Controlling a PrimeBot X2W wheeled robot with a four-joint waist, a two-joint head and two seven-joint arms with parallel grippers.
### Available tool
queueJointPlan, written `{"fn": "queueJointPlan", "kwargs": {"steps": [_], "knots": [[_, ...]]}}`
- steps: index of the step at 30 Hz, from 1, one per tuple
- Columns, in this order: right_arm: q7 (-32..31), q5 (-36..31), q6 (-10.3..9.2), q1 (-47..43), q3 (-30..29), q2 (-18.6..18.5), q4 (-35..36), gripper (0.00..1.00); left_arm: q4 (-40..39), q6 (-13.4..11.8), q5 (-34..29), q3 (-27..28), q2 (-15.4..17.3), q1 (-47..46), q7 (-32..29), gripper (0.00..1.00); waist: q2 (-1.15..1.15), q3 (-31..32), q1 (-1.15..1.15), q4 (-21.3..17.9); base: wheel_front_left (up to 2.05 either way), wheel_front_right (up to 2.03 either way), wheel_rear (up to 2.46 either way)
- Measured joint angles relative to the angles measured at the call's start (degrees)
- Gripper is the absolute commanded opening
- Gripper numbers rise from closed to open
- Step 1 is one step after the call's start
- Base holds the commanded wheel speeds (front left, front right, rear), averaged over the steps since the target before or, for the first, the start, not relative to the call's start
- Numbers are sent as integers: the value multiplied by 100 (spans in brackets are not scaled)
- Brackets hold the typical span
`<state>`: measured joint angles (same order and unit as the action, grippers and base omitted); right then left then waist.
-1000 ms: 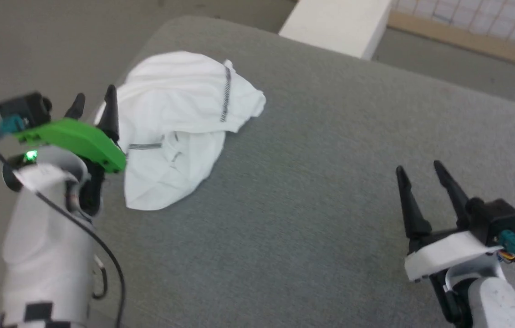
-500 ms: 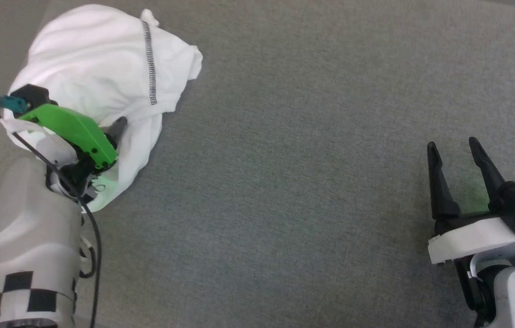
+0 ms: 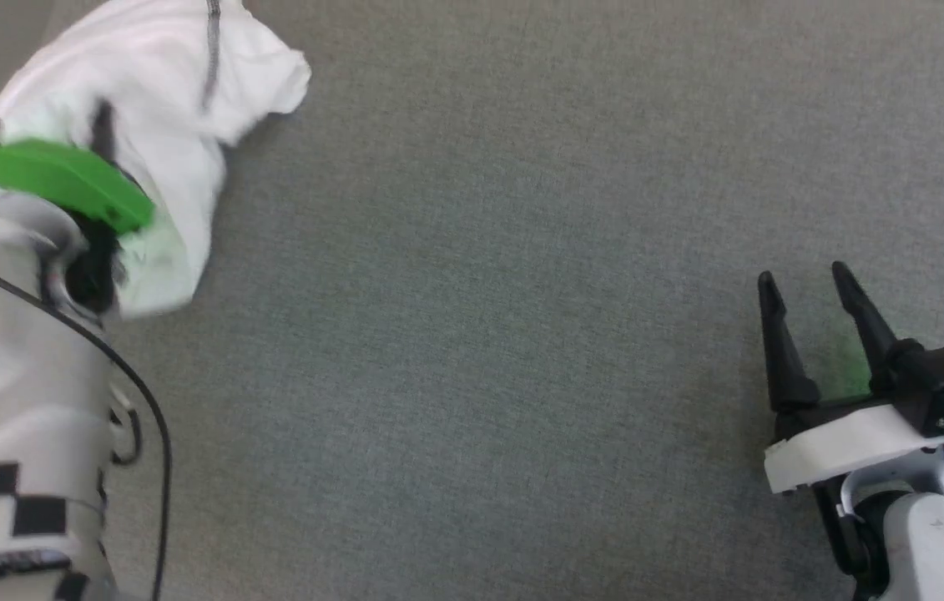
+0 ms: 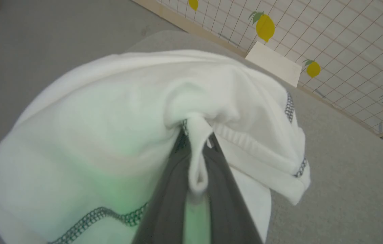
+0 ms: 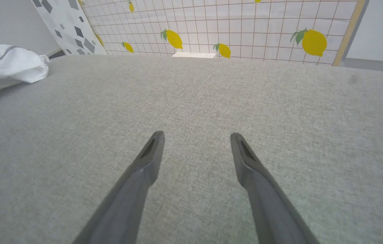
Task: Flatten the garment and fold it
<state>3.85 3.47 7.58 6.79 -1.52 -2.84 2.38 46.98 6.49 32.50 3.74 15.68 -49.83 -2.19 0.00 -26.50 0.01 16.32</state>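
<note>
Pinching a white fold between closed jaws, the left gripper (image 4: 196, 135) is seen in its wrist view gripping the garment (image 4: 103, 112) | head view: grip hidden by a green cover (image 3: 54, 175), garment bunched at the worktop's (image 3: 522, 334) far left | right gripper (image 3: 801, 275): jaws spread, nothing held

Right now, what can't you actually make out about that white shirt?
- Head view: the garment is blurred and cut off by the top-left edge.
- Left wrist view: bunched folds hide its outline, and cloth covers the tips of the left gripper.
- Right wrist view: the left edge cuts it off.
</note>
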Motion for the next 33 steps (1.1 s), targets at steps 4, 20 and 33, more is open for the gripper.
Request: {"fn": "queueJointPlan", "kwargs": {"steps": [4, 20, 33], "knots": [[253, 194, 0, -2, 56, 2, -196, 100, -378, 2, -13, -8, 271, -589, 127, 0, 0, 291, 0, -19, 0, 0, 0], [954, 929, 0, -193, 57, -3, -1263, 100, -2184, 59, 321, -1314, -293, -2880, -1025, 0, 0, 1621, -1, -1076, 0, 0, 0], [1036, 992, 0, -402, -164, -4, -1394, 100, -2831, 62, 1488, -3434, -566, 428, -1748, 0, 0, 2109, -1, -1681, 0, 0, 0]]}}
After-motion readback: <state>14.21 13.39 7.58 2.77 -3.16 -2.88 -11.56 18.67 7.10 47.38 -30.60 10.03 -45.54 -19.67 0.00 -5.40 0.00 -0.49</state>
